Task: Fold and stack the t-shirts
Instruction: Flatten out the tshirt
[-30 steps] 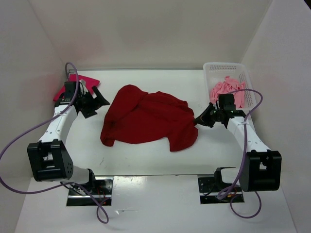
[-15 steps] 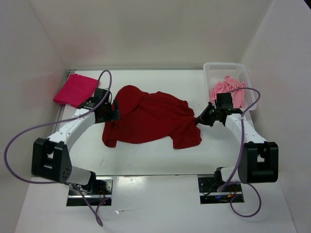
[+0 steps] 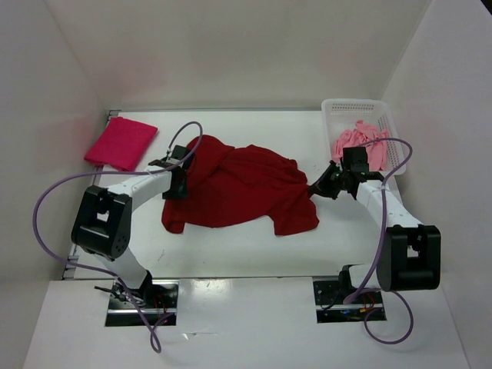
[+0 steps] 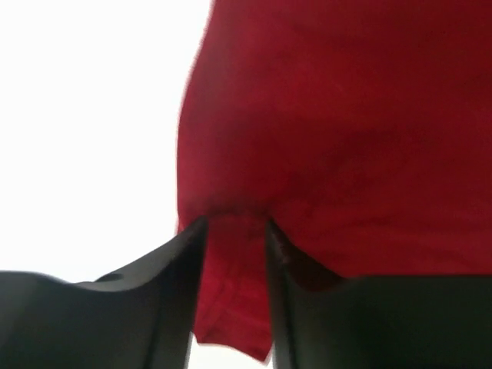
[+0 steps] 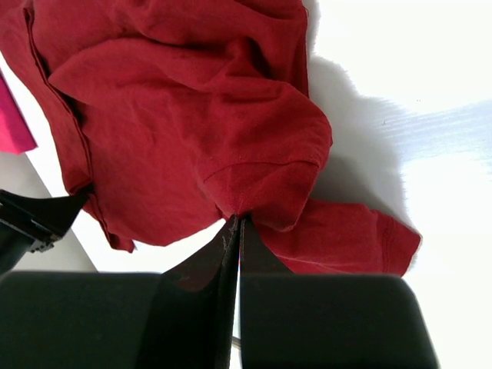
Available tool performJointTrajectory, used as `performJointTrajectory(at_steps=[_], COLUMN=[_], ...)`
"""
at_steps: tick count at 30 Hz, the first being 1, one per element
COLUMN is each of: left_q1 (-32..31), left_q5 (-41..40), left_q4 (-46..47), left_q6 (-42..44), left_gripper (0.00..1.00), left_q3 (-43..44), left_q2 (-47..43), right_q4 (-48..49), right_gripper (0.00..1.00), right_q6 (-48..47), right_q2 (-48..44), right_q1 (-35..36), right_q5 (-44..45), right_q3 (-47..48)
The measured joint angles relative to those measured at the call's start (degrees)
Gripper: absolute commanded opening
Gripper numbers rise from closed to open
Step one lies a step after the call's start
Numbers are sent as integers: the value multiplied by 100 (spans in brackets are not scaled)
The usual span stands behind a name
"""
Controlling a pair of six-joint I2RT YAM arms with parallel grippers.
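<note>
A darker red t-shirt (image 3: 238,188) lies crumpled across the table's middle. My left gripper (image 3: 183,181) is at its left edge. In the left wrist view a fold of the red cloth (image 4: 346,138) sits between the parted fingers of that gripper (image 4: 236,231). My right gripper (image 3: 311,190) is at the shirt's right edge. The right wrist view shows this gripper (image 5: 237,219) shut on a pinch of the shirt's (image 5: 177,115) sleeve. A crimson-magenta t-shirt (image 3: 121,143) lies folded at the far left. A light pink t-shirt (image 3: 360,142) is bunched in the basket.
The white perforated basket (image 3: 354,103) stands at the back right against the wall. White walls close in the table on the left, back and right. Purple cables loop off both arms. The arm bases sit at the near edge.
My left arm has swung right from the folded magenta shirt to the darker red shirt's left edge, its jaws narrowing round the cloth. The right gripper has stayed shut on the right edge.
</note>
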Motion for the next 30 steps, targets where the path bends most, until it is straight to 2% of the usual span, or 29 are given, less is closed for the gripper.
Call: performJointTrajectory(at_steps=[3,4,10,15,19,23,26,28,30], left_q1=[127,153,396,457,546,1128,1611,1784,1840], left_q5=[-216,-278,-417,-63,645,1375,1681,1692,1692], left_q4=[96,151,271,74,-304,-238,-216,-146,-146], left_q6=[15,26,136,138,166,175,168,157,140], left_gripper=[27,17,1,0,1,3,5,8,19], left_q3=[116,136,184,428,1198,1910,2457,2865,3134], left_q2=[280,369,483,168,-442,-752,-101,680,1370], right_q4=[15,20,24,9,-83,-90,-76,-57,-39], right_gripper=[2,2,2,2,2,2,2,2,2], right_q6=[0,0,0,0,-2,-2,-4,-2,0], right_q2=[-2,-4,-33,-90,-459,-713,-352,-13,343], right_q1=[0,0,0,0,-55,-168,-173,-173,-173], right_q5=[0,0,0,-2,-13,-11,-11,-2,-2], right_q3=[0,0,0,0,0,37,203,339,533])
